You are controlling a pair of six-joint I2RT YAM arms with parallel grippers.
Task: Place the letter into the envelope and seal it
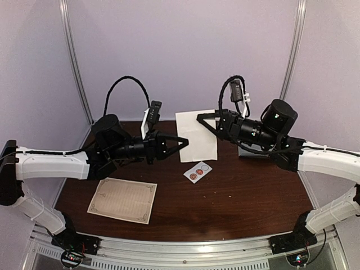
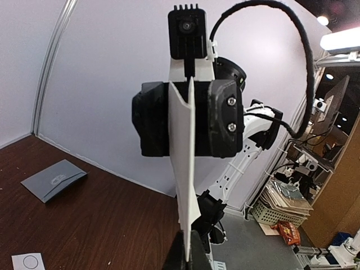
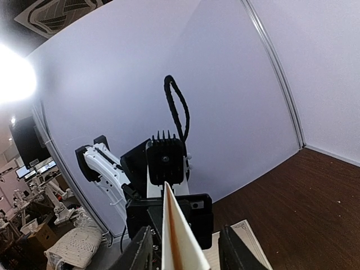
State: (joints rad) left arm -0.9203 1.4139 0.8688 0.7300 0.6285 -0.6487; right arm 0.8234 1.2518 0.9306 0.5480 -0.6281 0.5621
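A white paper sheet (image 1: 198, 140) is held up edge-on between the two arms. My left gripper (image 1: 183, 140) is shut on its near edge, and in the left wrist view the fingertips (image 2: 181, 254) pinch the sheet (image 2: 183, 140). My right gripper (image 1: 201, 119) is open at the sheet's far edge; in the right wrist view the sheet (image 3: 175, 236) stands between the spread fingers (image 3: 236, 248). A cream sheet with an ornate border and lines of text (image 1: 122, 199) lies flat at the front left. The grey-blue envelope (image 2: 54, 179) lies flat, partly hidden under the right arm (image 1: 252, 152).
A small white card with red round stickers (image 1: 198, 171) lies mid-table, just in front of the held sheet. The cream bordered sheet also shows in the right wrist view (image 3: 243, 239). Pale booth walls close the back and sides. A metal rail runs along the near table edge (image 1: 180, 250).
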